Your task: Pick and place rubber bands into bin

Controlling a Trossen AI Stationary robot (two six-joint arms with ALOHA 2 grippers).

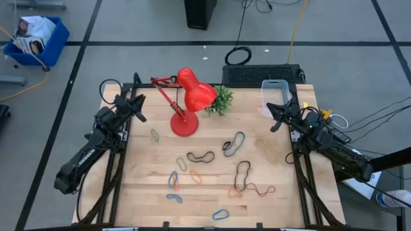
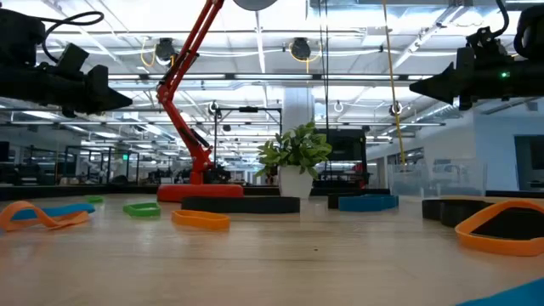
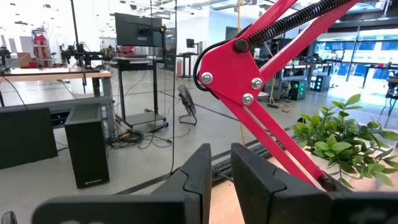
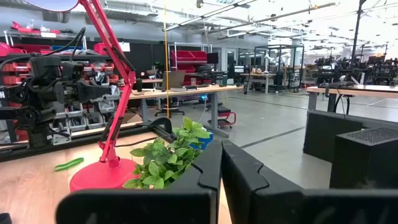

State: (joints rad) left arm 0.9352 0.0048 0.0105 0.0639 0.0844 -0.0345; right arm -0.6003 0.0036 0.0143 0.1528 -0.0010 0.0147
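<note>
Both arms parked high, nothing in hand; judged as the step before a pick.

Left gripper [image 1: 140,109] hovers over the far-left table corner, jaws nearly together with a narrow gap, grasping nothing. Right gripper [image 1: 276,119] hangs at the far right, just beside the bin [image 1: 275,90], jaws clenched, empty.

Rubber bands [image 1: 204,156] lie scattered flat across the middle and near half of the table [image 1: 148,205], well apart from the bin at the far-right corner. Red lamp [image 1: 186,102] and small plant [image 1: 221,99] stand between the arms.

Next move likely: release one pair of jaws, descend onto a single loop, and pinch the thin, floppy band off the wood.
</note>
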